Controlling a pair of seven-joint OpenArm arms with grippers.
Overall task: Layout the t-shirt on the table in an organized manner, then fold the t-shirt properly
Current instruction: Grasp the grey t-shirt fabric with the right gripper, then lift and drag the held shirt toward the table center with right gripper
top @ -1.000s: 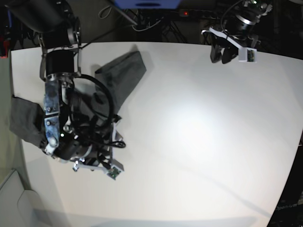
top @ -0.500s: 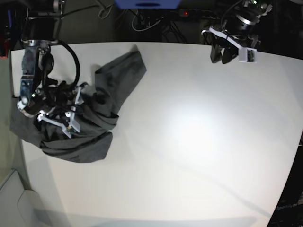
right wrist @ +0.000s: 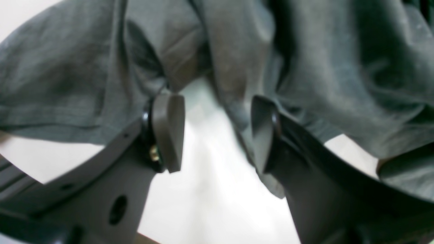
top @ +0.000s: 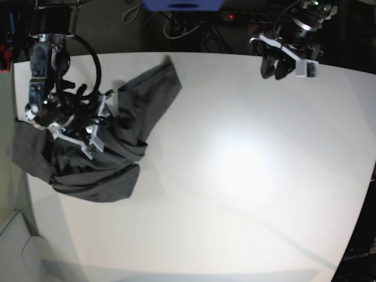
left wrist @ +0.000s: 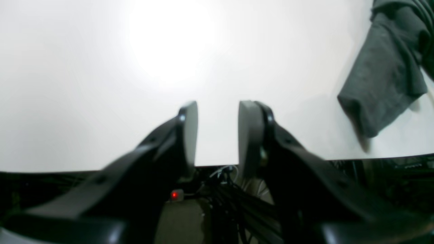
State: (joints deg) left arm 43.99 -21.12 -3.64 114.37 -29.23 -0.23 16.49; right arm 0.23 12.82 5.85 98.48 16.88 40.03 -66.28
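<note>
The dark grey t-shirt (top: 117,126) lies crumpled at the left of the white table (top: 247,176), with one part spilling over the left edge. My right gripper (top: 100,126) hovers low over the bunched cloth. In the right wrist view its fingers (right wrist: 168,132) stand open, folds of the t-shirt (right wrist: 322,78) lie just beyond the tips, and bare table (right wrist: 210,196) shows between them. My left gripper (top: 276,69) hangs over the table's far edge, well away from the shirt. It is open (left wrist: 217,135) with nothing between the fingers, and one end of the t-shirt (left wrist: 383,74) shows at that view's right.
Cables and a power strip with a red light (top: 229,16) lie behind the far edge of the table. A pale floor or bin corner (top: 17,247) shows at the lower left. White tabletop (left wrist: 101,67) spreads to the right of the shirt.
My right arm has swung from the table's front left back over the shirt's left side and now sits a little farther back. The shirt's lower folds are uncovered. The left arm has not moved.
</note>
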